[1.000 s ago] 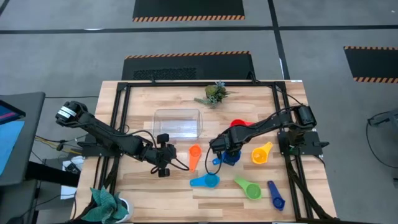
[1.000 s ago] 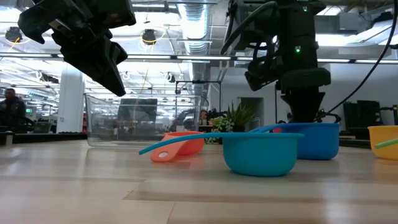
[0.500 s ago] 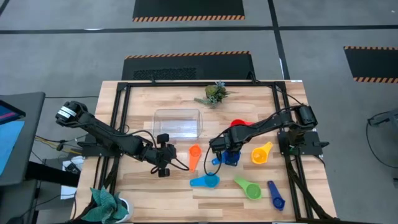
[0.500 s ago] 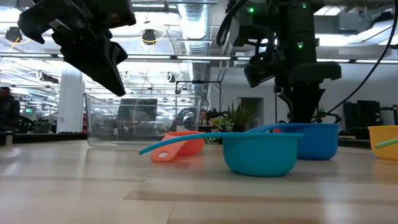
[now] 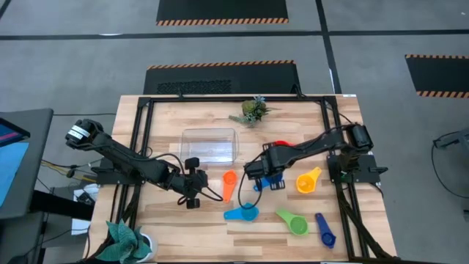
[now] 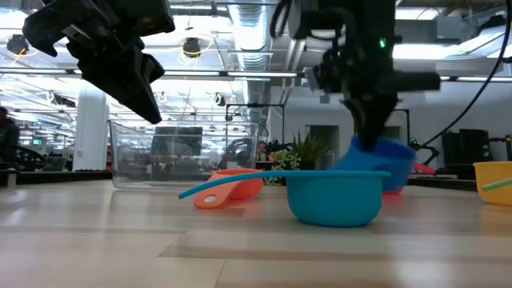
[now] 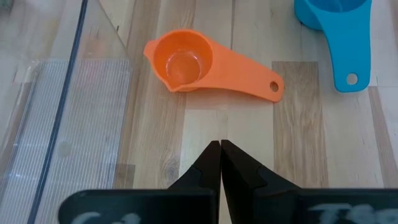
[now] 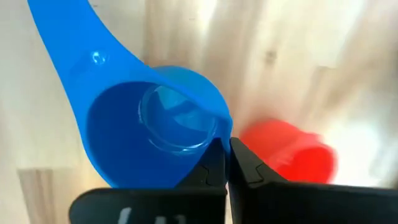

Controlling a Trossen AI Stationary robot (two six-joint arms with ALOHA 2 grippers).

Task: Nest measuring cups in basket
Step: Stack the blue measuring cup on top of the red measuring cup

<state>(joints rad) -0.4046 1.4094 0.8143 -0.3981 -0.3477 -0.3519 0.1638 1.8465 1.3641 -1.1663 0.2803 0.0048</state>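
1. The right pincer [image 5: 258, 174] is pinched down on the rim of the big blue measuring cup [image 8: 155, 130]. The wrist view shows its two fingers closed onto the wall of the bowl, with the handle sticking out away from them.
2. In the low view that blue cup [image 6: 376, 164] is tilted and off the table [image 5: 205, 220], hanging under the right arm.
3. The red measuring cup [image 8: 286, 152] sits on the table right under and behind the lifted one.
4. The left pincer [image 7: 220, 149] is fully shut with nothing in it, fingertips pressed together. It's hovering just beside the near corner of the clear basket [image 5: 209, 144].
5. The orange measuring cup [image 7: 186, 65] lies flat just ahead of the left pincer, between the basket and the right arm.
6. The light blue measuring cup [image 5: 242, 213] is near the front of the table, well apart from the basket.
7. The rest are over on the right: yellow measuring cup [image 5: 308, 180], green measuring cup [image 5: 294, 221] and the small dark blue measuring cup [image 5: 324, 230], all on the table.
8. The basket has no cups in it.
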